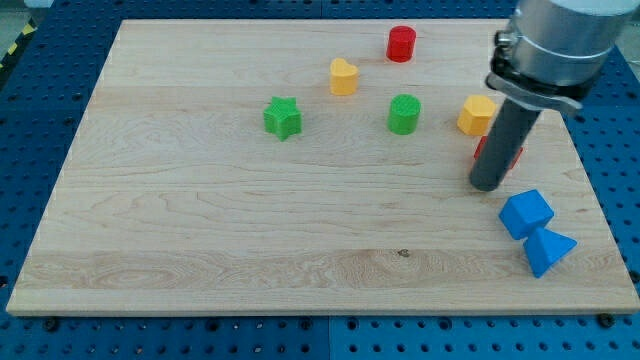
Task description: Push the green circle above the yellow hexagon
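The green circle (pixel 404 114) stands on the wooden board in the upper middle of the view. The yellow hexagon (pixel 476 115) sits to its right, about level with it, with a gap between them. My tip (pixel 486 185) rests on the board below and slightly right of the yellow hexagon, well to the right of and below the green circle. The rod partly hides a red block (pixel 514 154) just behind it.
A green star (pixel 283 117) lies left of the circle. A yellow heart (pixel 343 76) and a red cylinder (pixel 401 43) sit toward the view's top. Two blue blocks (pixel 526 213) (pixel 547 249) lie at the lower right near the board's edge (pixel 590 170).
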Tool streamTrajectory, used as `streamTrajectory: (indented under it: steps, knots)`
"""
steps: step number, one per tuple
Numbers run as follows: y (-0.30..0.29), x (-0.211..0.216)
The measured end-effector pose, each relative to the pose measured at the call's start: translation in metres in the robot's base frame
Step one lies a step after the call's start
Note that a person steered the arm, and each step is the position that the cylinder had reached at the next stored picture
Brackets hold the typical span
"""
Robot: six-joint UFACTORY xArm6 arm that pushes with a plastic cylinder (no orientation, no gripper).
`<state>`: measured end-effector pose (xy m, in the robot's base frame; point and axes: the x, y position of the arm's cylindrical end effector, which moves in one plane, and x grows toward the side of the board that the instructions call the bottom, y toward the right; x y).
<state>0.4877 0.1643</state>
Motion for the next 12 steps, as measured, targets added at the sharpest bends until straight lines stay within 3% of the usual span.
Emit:
streamTrajectory:
  steps: [1,2,3,12]
  knots:
    - [-0.059,0.0]
    - [-0.104,-0.036]
    - [-0.109,-0.085]
    - [-0.034,-0.089]
